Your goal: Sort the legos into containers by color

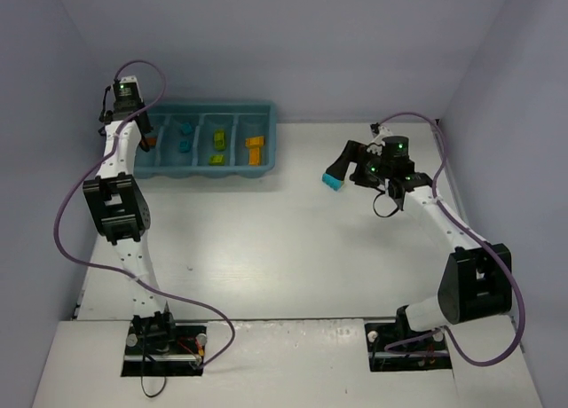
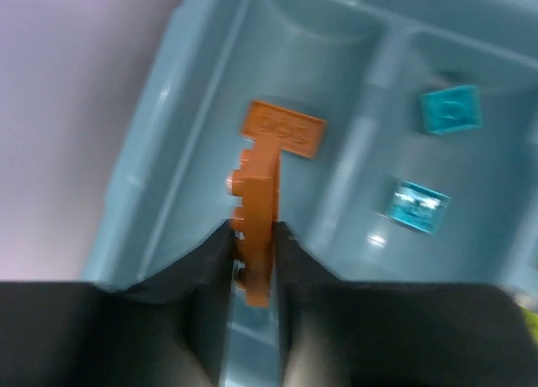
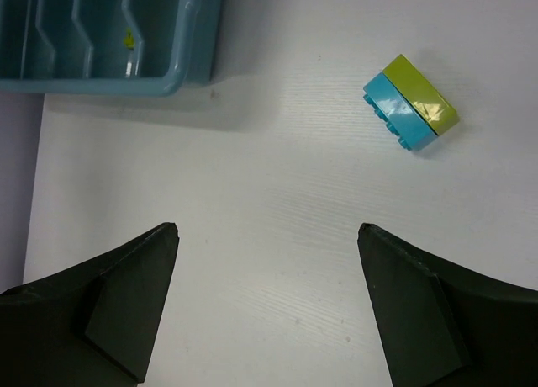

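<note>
A: Where is the brown-orange brick?

B: It is pinched edge-on between the two dark fingers of the left gripper, studs facing left. It hangs over the leftmost compartment of the teal-blue tray. A flat brown-orange plate lies on that floor just beyond it.

A: So the drop is the step in hand?

B: I'd judge so. The release should come low and well inside the walls. The plastic looks hard and glossy and the compartment floor is smooth, so a brick falling on its edge may bounce or skid. It should also keep off the divider, because two cyan bricks sit in the next compartment.

A: And the other arm?

B: The right gripper hovers with its fingers spread wide, holding nothing, above the white, faintly grained table. Ahead of it a teal brick and a lime brick lie pressed together, well apart from the tray. I can't tell whether they are clipped. If they are, they would need splitting before sorting.
</note>
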